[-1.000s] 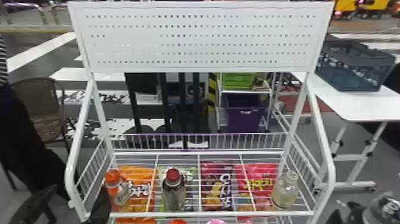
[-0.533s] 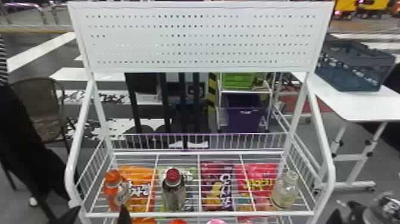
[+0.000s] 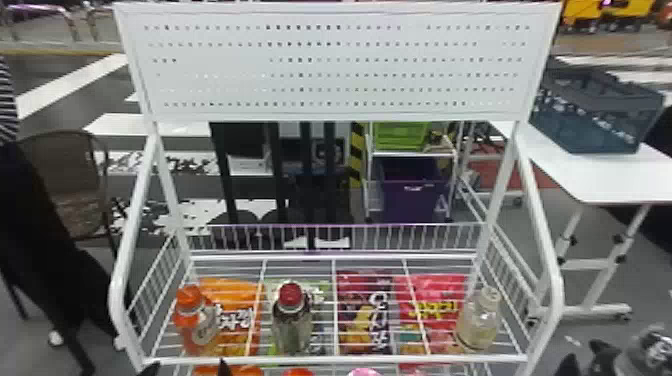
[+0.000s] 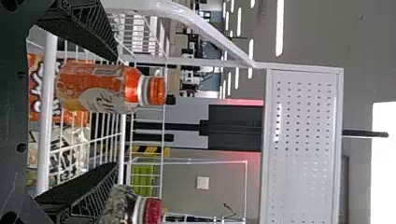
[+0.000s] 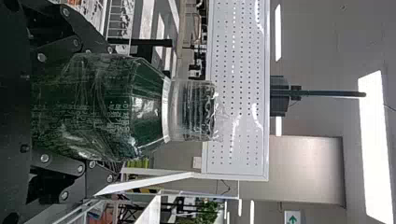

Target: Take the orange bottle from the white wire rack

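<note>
The orange bottle point(image 3: 195, 320) stands at the left end of the white wire rack point(image 3: 330, 359). Just below the rack's front rail, two fingertips of my left gripper point(image 3: 186, 370) poke up, apart. In the left wrist view my left gripper point(image 4: 116, 111) is open, and the orange bottle point(image 4: 100, 88) appears between its fingers, beyond the rail and nearer one finger; no contact is visible. My right gripper point(image 3: 592, 361) is at the bottom right, outside the rack. In the right wrist view my right gripper point(image 5: 111, 112) is closed around a dark green bottle point(image 5: 102, 100) with a clear cap.
A red-capped bottle point(image 3: 292, 320) stands right of the orange one, and a pale bottle point(image 3: 479, 320) at the rack's right end. Snack bags point(image 3: 365, 315) lie behind them. White side tubes point(image 3: 120, 280) frame the rack. A table point(image 3: 610, 175) with a crate point(image 3: 595, 110) is at right.
My left gripper has moved rightward from the left of the rack to below the orange bottle, its tips now lower in the head view. The right arm has barely moved.
</note>
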